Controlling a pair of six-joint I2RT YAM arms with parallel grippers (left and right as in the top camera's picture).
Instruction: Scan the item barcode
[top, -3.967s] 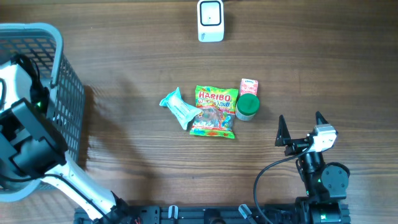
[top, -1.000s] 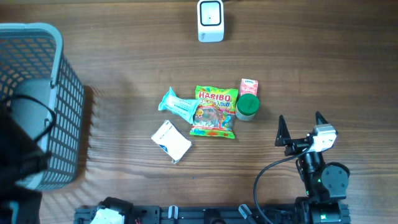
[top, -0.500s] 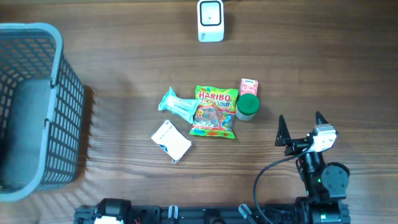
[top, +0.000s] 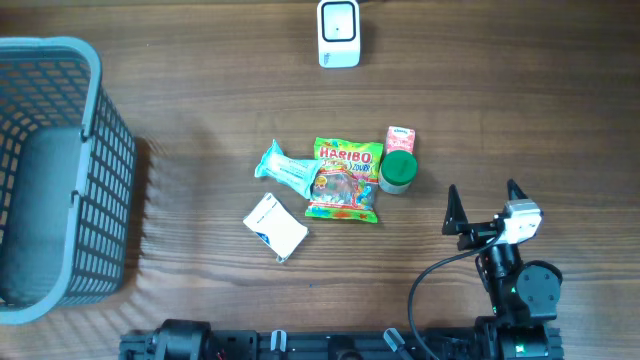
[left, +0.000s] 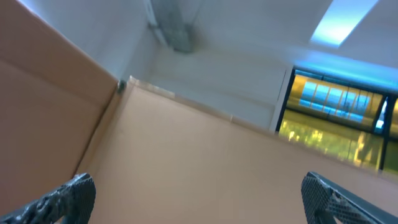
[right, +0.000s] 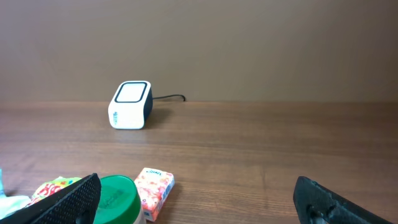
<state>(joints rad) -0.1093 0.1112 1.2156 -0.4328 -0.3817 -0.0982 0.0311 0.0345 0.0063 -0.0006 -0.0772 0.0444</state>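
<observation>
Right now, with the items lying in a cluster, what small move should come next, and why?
Probably ease the right pincer forward and left toward the green-lidded jar. The pincer stands open and empty, the jar is the item nearest to it, and no item is at the scanner yet, so a pick has to come first.

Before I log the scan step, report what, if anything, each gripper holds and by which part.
Nothing is held. The right gripper stands open and empty; the left gripper is open and empty too.
</observation>
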